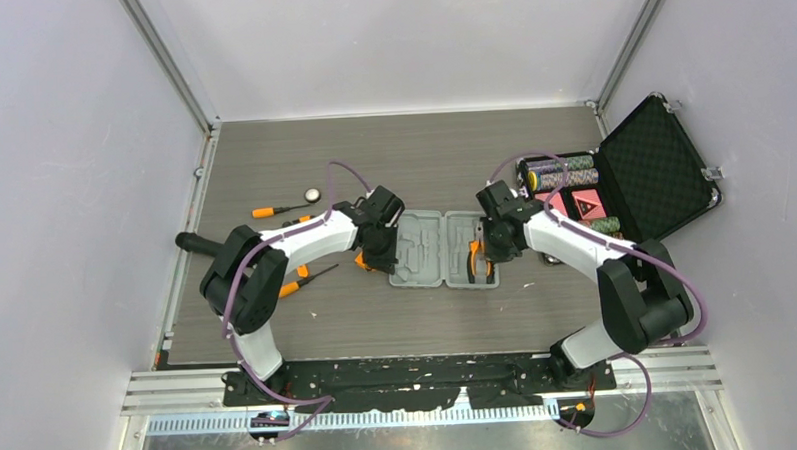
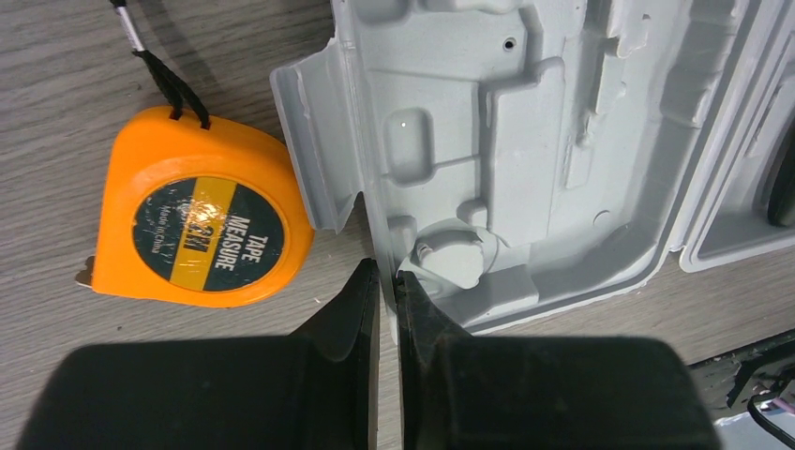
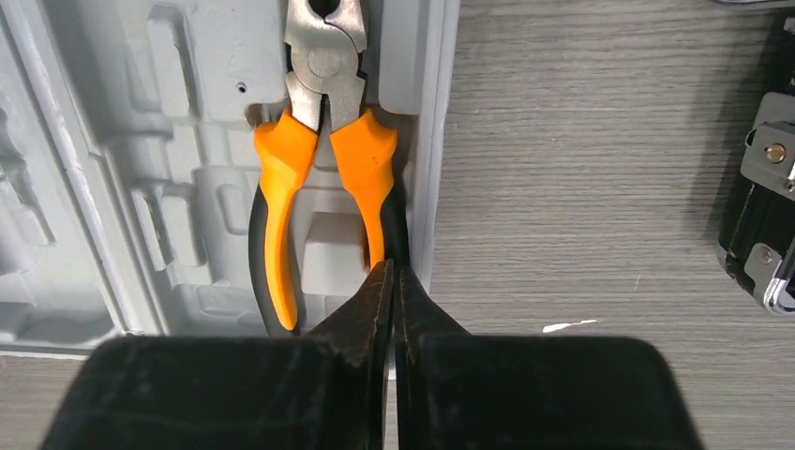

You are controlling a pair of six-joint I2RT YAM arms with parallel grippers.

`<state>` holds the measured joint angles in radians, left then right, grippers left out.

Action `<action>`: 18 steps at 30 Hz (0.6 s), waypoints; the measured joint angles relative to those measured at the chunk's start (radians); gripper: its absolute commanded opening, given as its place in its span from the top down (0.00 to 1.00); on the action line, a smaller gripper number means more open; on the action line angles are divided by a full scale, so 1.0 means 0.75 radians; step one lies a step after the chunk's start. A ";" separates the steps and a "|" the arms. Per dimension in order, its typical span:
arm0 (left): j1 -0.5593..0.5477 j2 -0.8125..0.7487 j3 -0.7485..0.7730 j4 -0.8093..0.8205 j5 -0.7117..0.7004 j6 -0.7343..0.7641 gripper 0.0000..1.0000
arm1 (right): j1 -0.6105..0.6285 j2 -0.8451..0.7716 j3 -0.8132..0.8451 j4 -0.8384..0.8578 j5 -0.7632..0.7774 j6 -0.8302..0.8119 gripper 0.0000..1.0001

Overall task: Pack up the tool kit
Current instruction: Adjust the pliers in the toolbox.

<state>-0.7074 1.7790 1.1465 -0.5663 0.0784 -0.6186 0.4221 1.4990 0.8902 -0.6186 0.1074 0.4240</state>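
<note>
Pliers (image 3: pixel 323 141) lie seated in the right half of the open grey tool-kit case (image 1: pixel 443 248), which rests at the middle of the worktop (image 1: pixel 442 153). Our right tool (image 3: pixel 392 270) is closed on nothing, its tips at the pliers' right handle by the case rim. Our left tool (image 2: pixel 386 274) is closed too, tips at the case's nine-o'clock edge, with the orange tape measure (image 2: pixel 197 220) just beside that edge. We see screwdrivers (image 1: pixel 274 210) farther out toward nine o'clock.

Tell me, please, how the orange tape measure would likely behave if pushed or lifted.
The tape measure lies flat on its broad face, so it should slide rather than roll. Its smooth rounded shell may prove slippery. Its black cord could snag.
</note>
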 measured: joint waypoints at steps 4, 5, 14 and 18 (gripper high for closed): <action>0.005 -0.002 -0.006 -0.005 -0.009 0.002 0.93 | 0.101 -0.006 -0.043 0.031 0.112 0.028 0.95; 0.008 -0.005 -0.009 -0.005 -0.009 0.003 0.93 | 0.130 -0.005 -0.044 0.032 0.145 0.033 0.94; 0.016 -0.060 -0.079 0.017 -0.009 0.000 0.93 | 0.224 0.004 -0.019 0.020 0.233 0.037 0.92; 0.018 -0.090 -0.114 0.016 -0.008 -0.002 0.94 | 0.232 -0.023 -0.010 0.002 0.192 0.048 0.90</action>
<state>-0.6941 1.7115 1.0607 -0.5541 0.0723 -0.6197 0.5961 1.4818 0.8825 -0.6170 0.2512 0.4599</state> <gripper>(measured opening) 0.070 0.088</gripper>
